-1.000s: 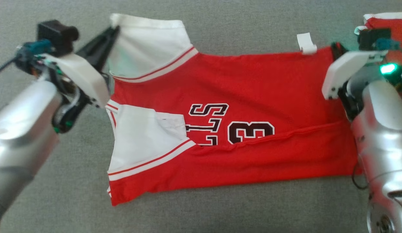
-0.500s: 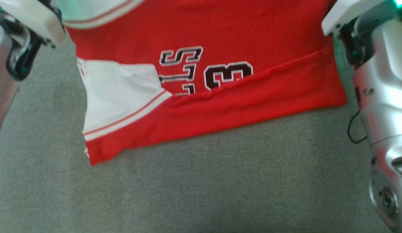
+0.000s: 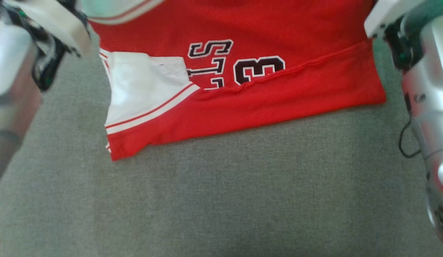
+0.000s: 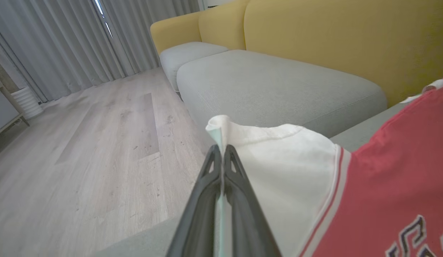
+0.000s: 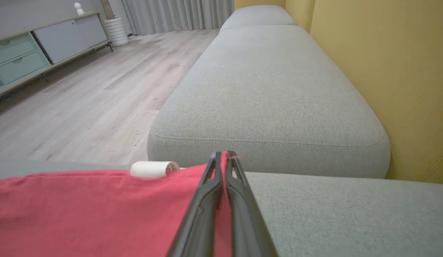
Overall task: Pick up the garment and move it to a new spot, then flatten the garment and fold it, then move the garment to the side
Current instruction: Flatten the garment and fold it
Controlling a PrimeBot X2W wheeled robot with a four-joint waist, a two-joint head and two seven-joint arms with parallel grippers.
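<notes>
Left wrist view shows how little cloth I have: my left fingers (image 4: 207,185) are shut on just the white sleeve edge of the jersey (image 4: 385,185), my right fingers (image 5: 203,203) on a red hem corner. Uneven pulling could slip either pinch, and the near fold could drag on the sofa cushion (image 3: 221,200). The jersey spans between both grips, its near part lying on the cushion.

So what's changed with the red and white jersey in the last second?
The head camera tipped down, so the red and white jersey sits higher in view; the grippers have also lifted its far edge and drawn it away. Left gripper stays shut on its white sleeve, right gripper on its red hem.
</notes>
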